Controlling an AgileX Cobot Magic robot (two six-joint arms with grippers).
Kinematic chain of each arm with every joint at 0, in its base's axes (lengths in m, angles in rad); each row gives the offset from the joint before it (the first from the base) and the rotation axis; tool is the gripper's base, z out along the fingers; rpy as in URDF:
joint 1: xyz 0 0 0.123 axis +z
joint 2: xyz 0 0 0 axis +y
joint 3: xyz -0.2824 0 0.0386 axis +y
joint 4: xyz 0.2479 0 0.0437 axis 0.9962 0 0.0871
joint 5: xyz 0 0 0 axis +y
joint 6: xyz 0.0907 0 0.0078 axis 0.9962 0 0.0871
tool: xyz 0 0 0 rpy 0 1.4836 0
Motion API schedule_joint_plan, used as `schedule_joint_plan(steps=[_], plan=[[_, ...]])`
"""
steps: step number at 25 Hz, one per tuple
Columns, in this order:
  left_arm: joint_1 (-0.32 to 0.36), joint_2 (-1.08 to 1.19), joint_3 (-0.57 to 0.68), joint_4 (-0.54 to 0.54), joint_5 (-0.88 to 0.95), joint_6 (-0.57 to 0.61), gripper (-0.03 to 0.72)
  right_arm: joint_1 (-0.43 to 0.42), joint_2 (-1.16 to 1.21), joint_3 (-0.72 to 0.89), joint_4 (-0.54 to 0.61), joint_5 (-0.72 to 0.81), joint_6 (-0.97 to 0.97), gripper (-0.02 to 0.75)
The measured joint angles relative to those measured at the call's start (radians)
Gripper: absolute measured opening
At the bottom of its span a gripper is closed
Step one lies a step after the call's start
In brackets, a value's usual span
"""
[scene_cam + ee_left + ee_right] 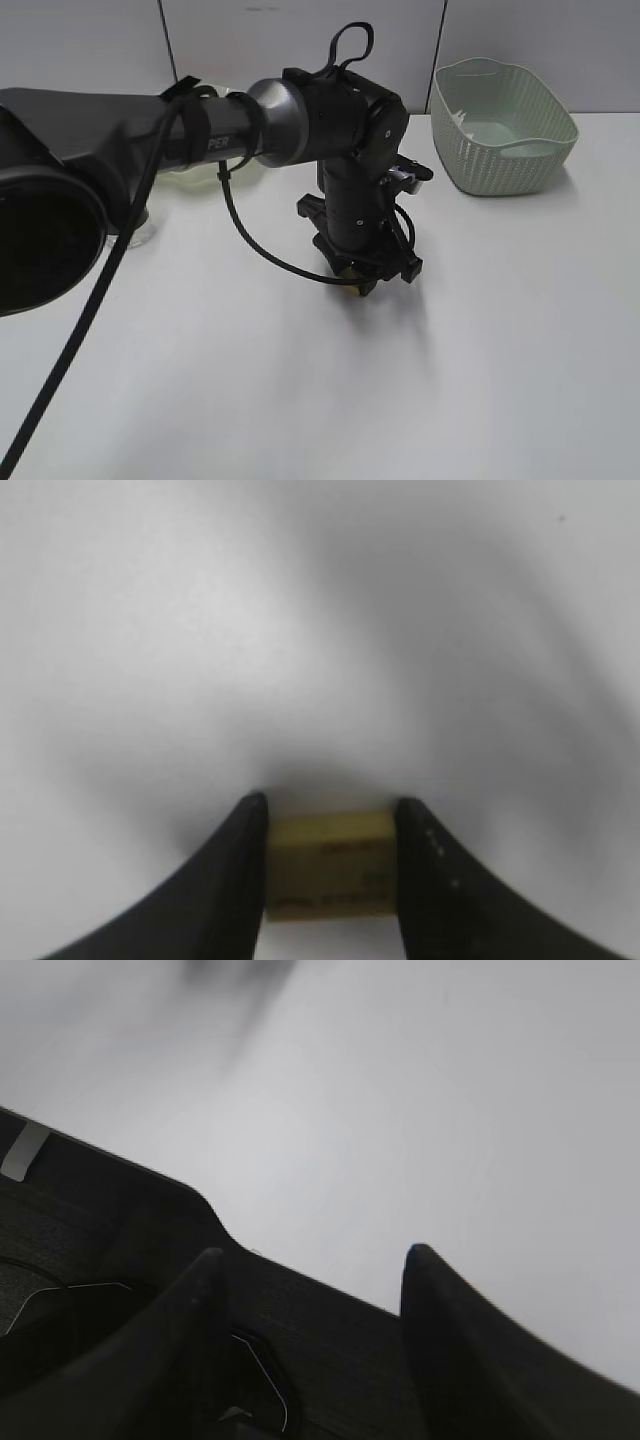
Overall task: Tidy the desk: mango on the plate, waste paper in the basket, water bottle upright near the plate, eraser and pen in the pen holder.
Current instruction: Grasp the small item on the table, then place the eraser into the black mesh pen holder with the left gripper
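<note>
A: Where's everything on the plain white flat desk [520,330]?

B: Pale green woven-sided plastic basket [504,124] upper right; left gripper [330,865] centre frame, clamped on the small yellow block eraser [330,878].

A: Right gripper [310,1305]?

B: Fingers apart, holding nothing.

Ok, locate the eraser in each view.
Exterior: eraser just below centre, mostly hidden under the left gripper.
Left wrist: eraser bottom centre, between the fingers.
Right wrist: not in it.
Shared landmark: the white desk.
</note>
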Motion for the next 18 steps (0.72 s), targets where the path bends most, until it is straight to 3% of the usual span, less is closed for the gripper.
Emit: schedule_joint_plan(steps=[10,18], plan=[[0.0,0.008,-0.045,0.012,0.107,0.0,0.298,0.0,0.0,0.0,0.0,0.0,0.0,0.435],[0.019,-0.033,-0.314,0.054,0.118,0.0,0.295,0.0,0.0,0.0,0.0,0.0,0.0,0.434]])
